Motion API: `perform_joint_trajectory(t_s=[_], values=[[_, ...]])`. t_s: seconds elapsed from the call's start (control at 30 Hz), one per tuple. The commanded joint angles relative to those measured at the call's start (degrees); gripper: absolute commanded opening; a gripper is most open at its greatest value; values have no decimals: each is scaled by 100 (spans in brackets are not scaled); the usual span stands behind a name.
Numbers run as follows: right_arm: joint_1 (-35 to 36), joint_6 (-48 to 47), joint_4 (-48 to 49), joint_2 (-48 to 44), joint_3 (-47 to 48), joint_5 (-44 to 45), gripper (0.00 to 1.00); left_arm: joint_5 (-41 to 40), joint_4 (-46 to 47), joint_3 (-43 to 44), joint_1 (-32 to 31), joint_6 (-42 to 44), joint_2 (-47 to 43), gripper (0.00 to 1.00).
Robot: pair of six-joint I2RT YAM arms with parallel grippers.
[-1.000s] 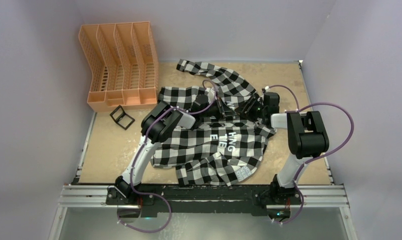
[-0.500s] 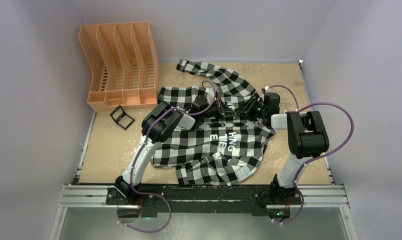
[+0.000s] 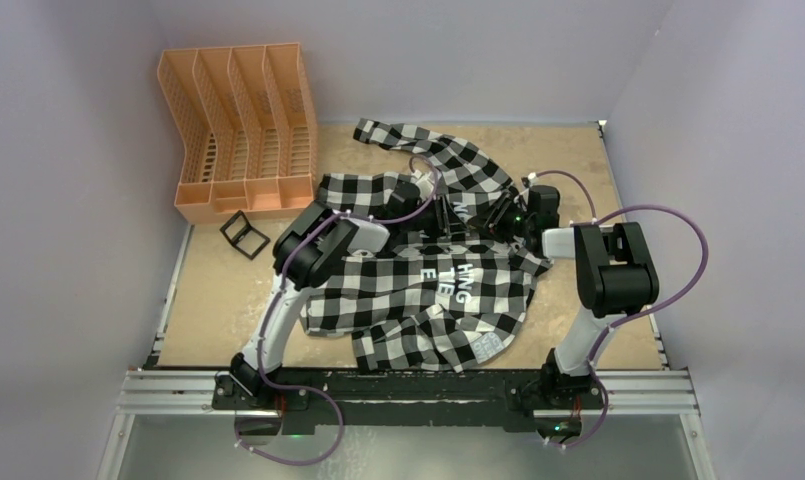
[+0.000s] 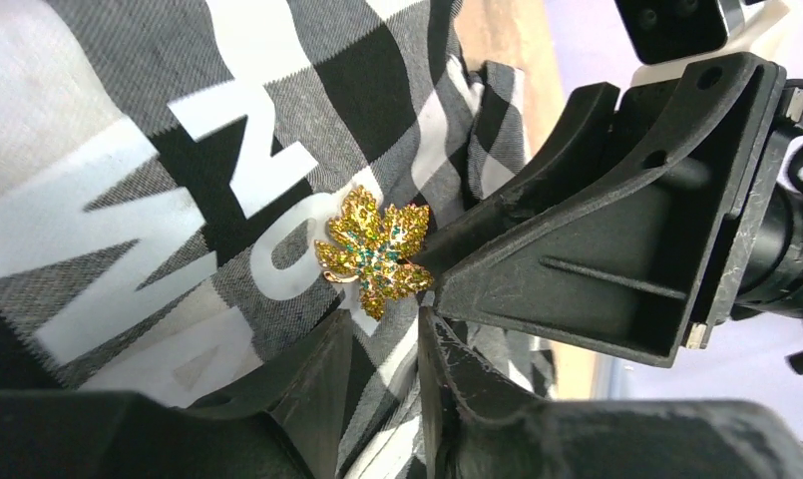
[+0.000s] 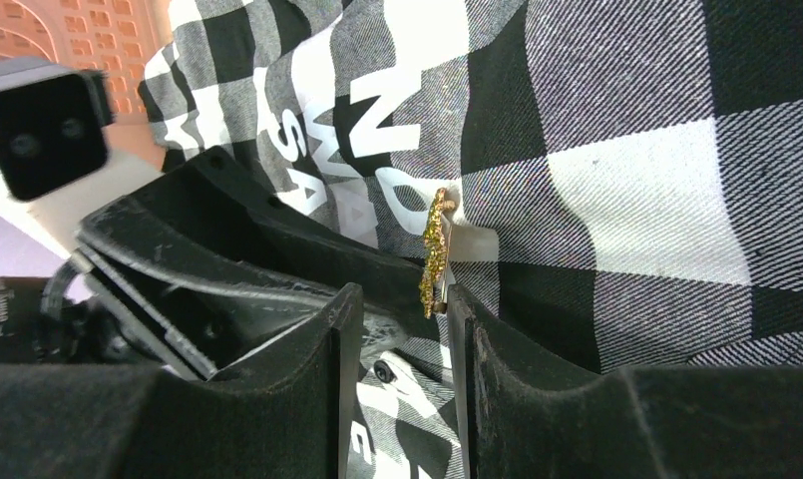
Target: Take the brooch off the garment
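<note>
Gold brooch (image 4: 375, 261): off the garment (image 4: 377, 80) yet? — JK

Neg. Leaf-shaped pin is on the cloth, sitting on the white lettering (image 4: 68, 215), upper part of shirt. Shirt lies spread on the bench (image 3: 218, 300). Pin too small to pick out in top view. — RM

Pincer states? — JK

R pincer (image 5: 402, 299): fingers a little apart, straddling the pin's lower edge, which shows edge-on in its own cam. Pin sits close against one finger w/ clear gap to the other, so not clamped as far as I can see. In L wrist cam one R fingertip touches the leaf's rim.
L pincer (image 4: 382, 324): just below the brooch, narrow gap, check cloth fills the gap. Can't tell if cloth is nipped or only lying beneath. — RM

Progress est.? — JK

Approach done, imo: both pincers are at the pin, facing each other. Extraction not begun. Left to do: R closes on the leaf, L keeps fabric down, pin comes out of the weave, then lift clear. Clasp not visible, only a pale backing behind the leaf, so can't say whether it's undone. — RM
</note>
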Motion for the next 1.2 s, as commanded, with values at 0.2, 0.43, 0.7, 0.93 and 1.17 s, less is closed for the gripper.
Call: perform_joint_trajectory(t_s=[0.2,0.43,0.7,0.93,1.17], values=[[-1,0,-75,-157,96,-69,40,-1033,-1486,27,40,2918,-1052,39],[-1,13,-50,-94,146,-80,40,-963,-1156,-218,-78,4332,-1215,49],[3,7,-72,-91,193,-67,40,-1422,-813,-613,-544,6022,-1398,57],[3,-4,-116,-107,219,-78,40,-1524,-148,-852,-639,6558,-1343,57],[4,2,-57,-95,245,-99,40,-1776,220,-840,-723,6840,-1183,55]])
